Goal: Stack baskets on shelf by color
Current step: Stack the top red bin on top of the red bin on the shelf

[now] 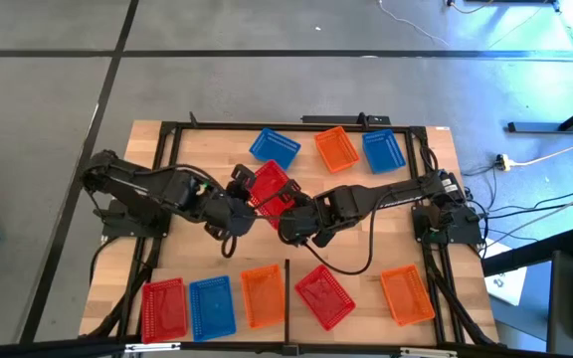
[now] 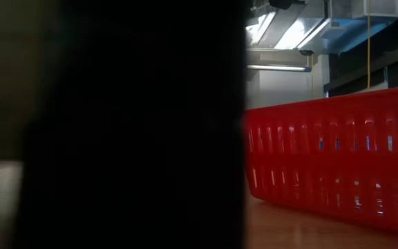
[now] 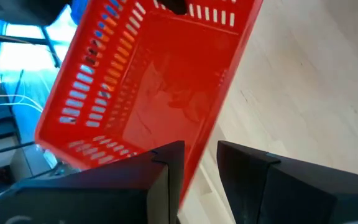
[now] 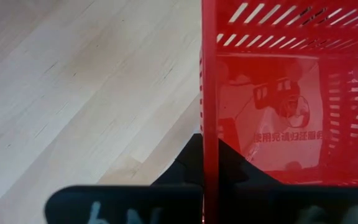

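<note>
Baskets lie in two groups around the red basket (image 1: 270, 187) that the right arm holds at the middle of the tabletop (image 1: 147, 149). This red basket is the landmark for all places below.

The right hand (image 1: 293, 214) is pressed together on one wall of the red basket; in the right wrist view this wall (image 4: 209, 124) stands as a thin edge between its fingers, so the grip is a pinch on the rim. The left hand (image 1: 239, 195) is at the opposite side of the basket. In the left wrist view its fingers (image 3: 166, 174) stand a little apart, with the basket's near edge running down between them, and they do not yet grip it. The basket looks tilted and lifted, probably because one hand is giving it to the other.

Beyond the red basket, at the far edge, lie a blue basket (image 1: 274, 147), an orange basket (image 1: 337, 148) and a second blue basket (image 1: 384, 151). On the near side there is a row: red (image 1: 164, 307), blue (image 1: 212, 306) and orange (image 1: 263, 296) to the left of the short black divider bar (image 1: 286, 298); to the right of it, another red basket (image 1: 324, 295) and an orange one (image 1: 407, 294). The row by the bar seems to be the start of the sorting by colour. No stack is made yet.
</note>
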`<state>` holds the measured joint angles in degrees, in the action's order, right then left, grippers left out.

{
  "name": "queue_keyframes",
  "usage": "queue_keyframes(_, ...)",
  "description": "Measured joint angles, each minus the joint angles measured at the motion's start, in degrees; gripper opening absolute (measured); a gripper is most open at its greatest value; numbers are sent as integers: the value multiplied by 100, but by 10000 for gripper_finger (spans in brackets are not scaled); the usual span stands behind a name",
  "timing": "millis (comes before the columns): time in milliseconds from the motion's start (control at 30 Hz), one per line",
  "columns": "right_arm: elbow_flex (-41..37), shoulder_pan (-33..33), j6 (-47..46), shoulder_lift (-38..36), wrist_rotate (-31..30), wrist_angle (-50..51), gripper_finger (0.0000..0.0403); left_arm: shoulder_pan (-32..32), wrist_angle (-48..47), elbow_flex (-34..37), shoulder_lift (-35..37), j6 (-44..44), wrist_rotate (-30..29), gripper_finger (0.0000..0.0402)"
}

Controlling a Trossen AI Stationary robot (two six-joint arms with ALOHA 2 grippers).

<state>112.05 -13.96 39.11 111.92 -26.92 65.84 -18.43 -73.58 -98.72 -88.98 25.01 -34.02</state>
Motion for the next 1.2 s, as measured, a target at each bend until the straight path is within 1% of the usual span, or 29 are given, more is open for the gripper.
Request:
queue_keyframes(400,-2,2,9,7,31,-27,0,172,9,9,-550,107,59,86)
queue_keyframes(500,-2,-8,9,7,107,29,2,163,7,9,-627,101,64,62)
queue_keyframes(600,-2,-24,13,7,-76,50,9,139,1,11,-639,104,72,16)
queue_keyframes(633,-2,-24,15,7,-152,47,12,141,0,11,-635,108,77,9)
queue_keyframes(833,-2,-17,17,7,-216,30,39,153,-9,11,-635,106,168,1)
queue_keyframes(967,-2,-21,20,7,-206,-15,69,155,2,10,-635,42,415,1)
queue_keyframes(1100,-2,-24,19,7,-199,-138,103,155,-15,10,-633,-93,503,0)
queue_keyframes(1200,50,-60,15,15,-197,-160,116,141,-139,11,-631,-192,516,0)
